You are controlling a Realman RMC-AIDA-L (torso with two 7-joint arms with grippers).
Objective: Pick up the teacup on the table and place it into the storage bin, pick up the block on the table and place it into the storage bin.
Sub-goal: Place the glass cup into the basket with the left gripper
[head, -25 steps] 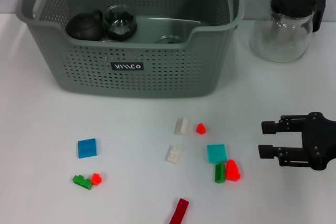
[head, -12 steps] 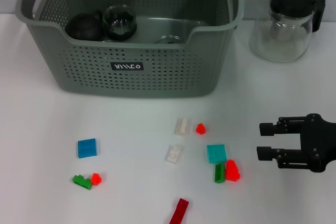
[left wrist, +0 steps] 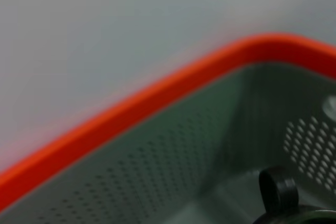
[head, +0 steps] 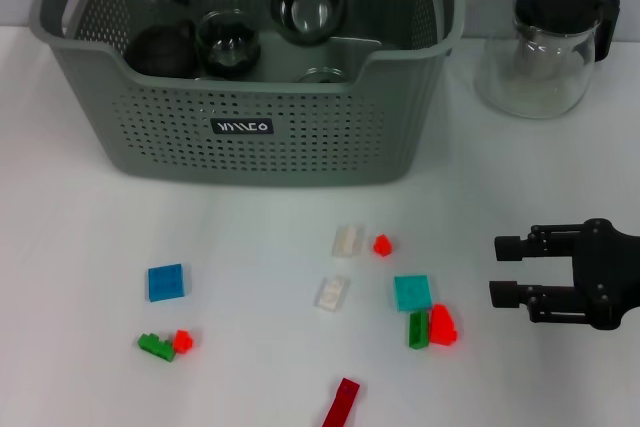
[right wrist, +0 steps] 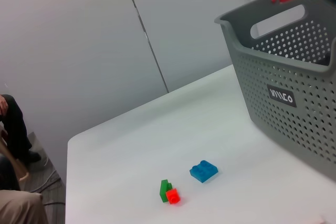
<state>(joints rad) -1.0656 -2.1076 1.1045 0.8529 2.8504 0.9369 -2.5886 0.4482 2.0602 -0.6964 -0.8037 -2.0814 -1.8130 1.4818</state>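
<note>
Now the teacup point(head: 308, 9) is held over the bin point(head: 300, 137), upper centre, left grip unclear, while the right gripper point(head: 505, 269) is parked agape lower right.

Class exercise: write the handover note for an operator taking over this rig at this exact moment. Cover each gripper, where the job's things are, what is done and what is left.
Left gripper: over the storage bin, carrying a glass teacup; the grip itself is hard to make out.
Right gripper: open and empty, low over the table, beside the teal block and the red block.
Already in the bin: a dark teapot and a glass cup.
Done: teacup lifted to the bin.
Left: release the teacup, then move the blocks; all are on the table.
</note>
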